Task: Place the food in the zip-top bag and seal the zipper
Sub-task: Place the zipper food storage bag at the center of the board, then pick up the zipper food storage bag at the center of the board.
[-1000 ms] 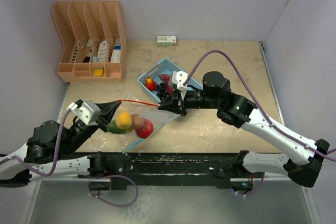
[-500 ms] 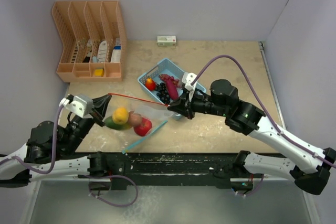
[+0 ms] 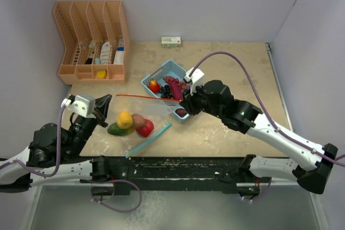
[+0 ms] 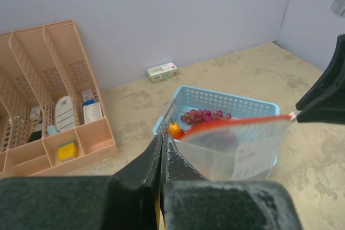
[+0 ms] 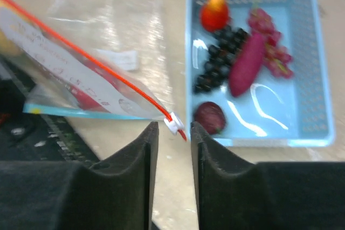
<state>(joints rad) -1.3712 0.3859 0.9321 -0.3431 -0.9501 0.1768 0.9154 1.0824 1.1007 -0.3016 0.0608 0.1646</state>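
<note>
A clear zip-top bag (image 3: 156, 112) with a red zipper hangs stretched between my grippers. It holds a yellow lemon (image 3: 125, 118), a green-orange mango (image 3: 115, 130), a red pepper (image 3: 145, 129) and a brownish ball. My left gripper (image 3: 108, 100) is shut on the bag's left top corner (image 4: 186, 137). My right gripper (image 3: 184, 106) is open. The white zipper slider (image 5: 172, 123) sits just above the gap between its fingers, at the bag's right end. The blue basket (image 3: 152, 75) holds a maroon sweet potato (image 5: 247, 68), dark grapes (image 5: 215, 65), a red-orange fruit (image 5: 214, 13) and a dark red ball (image 5: 210, 117).
An orange rack (image 3: 91, 41) with white bottles and a yellow piece stands at the back left. A small white-green box (image 3: 171, 40) lies by the back wall. The basket stands directly behind the bag's right end, under my right wrist.
My left gripper has pulled the bag's corner leftward, drawing the zipper line taut. My right arm swung right, then back over the basket's near corner.
</note>
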